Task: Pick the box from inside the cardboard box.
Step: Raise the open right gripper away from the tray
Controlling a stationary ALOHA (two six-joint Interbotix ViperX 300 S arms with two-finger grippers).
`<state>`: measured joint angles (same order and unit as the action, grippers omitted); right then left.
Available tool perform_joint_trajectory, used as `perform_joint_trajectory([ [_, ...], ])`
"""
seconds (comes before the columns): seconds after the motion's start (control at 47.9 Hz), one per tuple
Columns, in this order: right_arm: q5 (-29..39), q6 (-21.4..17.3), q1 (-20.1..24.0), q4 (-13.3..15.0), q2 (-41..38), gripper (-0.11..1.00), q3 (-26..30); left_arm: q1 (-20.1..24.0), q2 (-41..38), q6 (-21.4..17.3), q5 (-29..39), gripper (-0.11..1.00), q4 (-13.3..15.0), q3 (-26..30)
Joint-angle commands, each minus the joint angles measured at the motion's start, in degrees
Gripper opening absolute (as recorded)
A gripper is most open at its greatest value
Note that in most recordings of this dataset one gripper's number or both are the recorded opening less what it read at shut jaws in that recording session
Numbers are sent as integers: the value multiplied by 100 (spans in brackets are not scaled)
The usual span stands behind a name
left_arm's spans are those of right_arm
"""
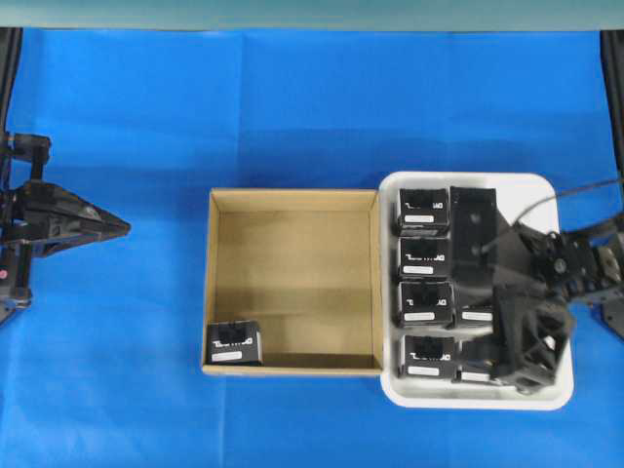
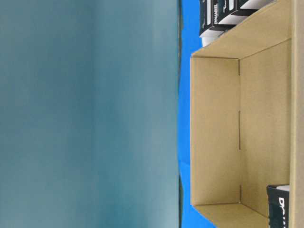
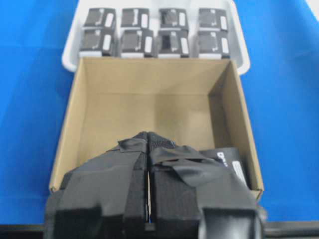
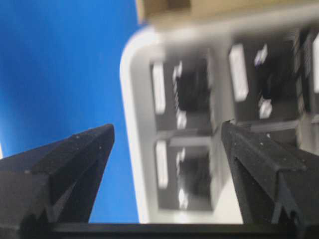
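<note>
1. Right gripper (image 4: 167, 149): spread wide and empty, hanging over the near corner of the white tray (image 1: 556, 395), well apart from the cardboard box (image 1: 292, 200).
2. Left gripper (image 3: 148, 144): pressed together, holding nothing, parked at the left edge of the table (image 1: 146, 107), pointing toward the cardboard box.
3. Under the right gripper: rows of identical black boxes (image 1: 423, 304) packed side by side in the tray, each with a small white label.
4. Just beside the tray, touching or nearly so: the cardboard box, bare inside but for a single black box (image 1: 231, 344).
5. That black box: standing in the near left corner as the overhead view shows it, against the walls there, white label facing up.
6. Step in hand, as a judgement: the grasp not yet begun, the one remaining box in the cardboard box untouched.
7. Next move calls for: crossing from the tray over the cardboard wall, lowering with open fingers into the tight corner, straddling the box without catching the walls.
8. Writing: white lettering beginning "DYNAM" on a tray box in the table-level view; label text too small to read.
</note>
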<state>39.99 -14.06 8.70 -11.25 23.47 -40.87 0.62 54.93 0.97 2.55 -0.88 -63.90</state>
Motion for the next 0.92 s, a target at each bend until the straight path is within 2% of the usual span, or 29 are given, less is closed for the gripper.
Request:
perform_joint_trajectory([
  [0.0, -158, 9, -114, 44, -62, 92, 255, 0, -35, -9, -26, -5, -9, 149],
  [0.188, -220, 53, -237, 62, -378, 92, 545, 0, -35, -9, -26, -5, -9, 149],
  [0.459, -299, 176, -246, 352, -729, 92, 949, 0, -35, -18, -26, -5, -9, 158],
  [0.897, -1011, 158, -299, 642, -527, 92, 923, 0, -18, -18, -26, -5, -9, 158],
])
